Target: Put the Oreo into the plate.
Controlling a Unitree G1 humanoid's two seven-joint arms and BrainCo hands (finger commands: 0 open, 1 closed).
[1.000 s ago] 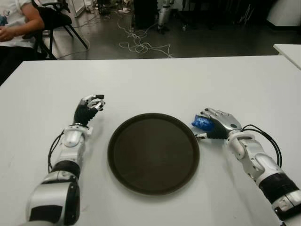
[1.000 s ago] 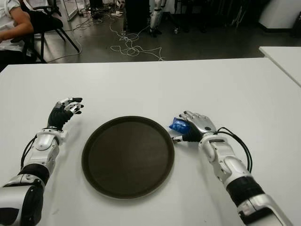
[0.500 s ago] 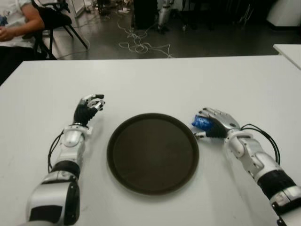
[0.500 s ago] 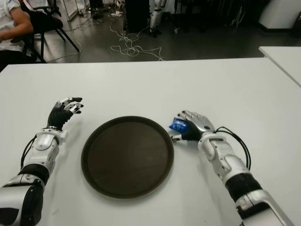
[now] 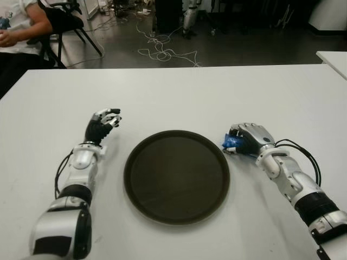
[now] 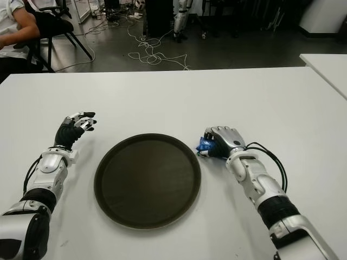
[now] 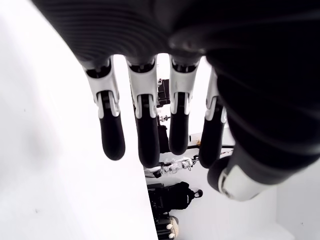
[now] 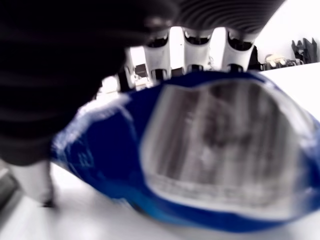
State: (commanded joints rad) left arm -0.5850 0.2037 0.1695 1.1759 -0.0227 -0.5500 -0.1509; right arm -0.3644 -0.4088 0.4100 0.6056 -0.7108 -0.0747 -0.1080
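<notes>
A blue Oreo packet (image 5: 230, 142) sits in my right hand (image 5: 245, 140), just off the right rim of the round dark brown plate (image 5: 177, 176) at the table's middle. The fingers curl over the packet, and the right wrist view shows the blue wrapper (image 8: 210, 150) filling the palm under them. The packet is low over the table. My left hand (image 5: 103, 123) shows to the left of the plate, fingers relaxed and holding nothing, as the left wrist view confirms.
The white table (image 5: 179, 92) stretches far beyond the plate. A seated person (image 5: 16, 27) and a black chair (image 5: 68, 21) are at the back left. Cables (image 5: 162, 54) lie on the floor behind. Another white table's corner (image 5: 333, 57) shows at the right.
My right hand's fingers have curled down over the Oreo packet, which showed more openly at the fingertips before. The left arm has not moved.
</notes>
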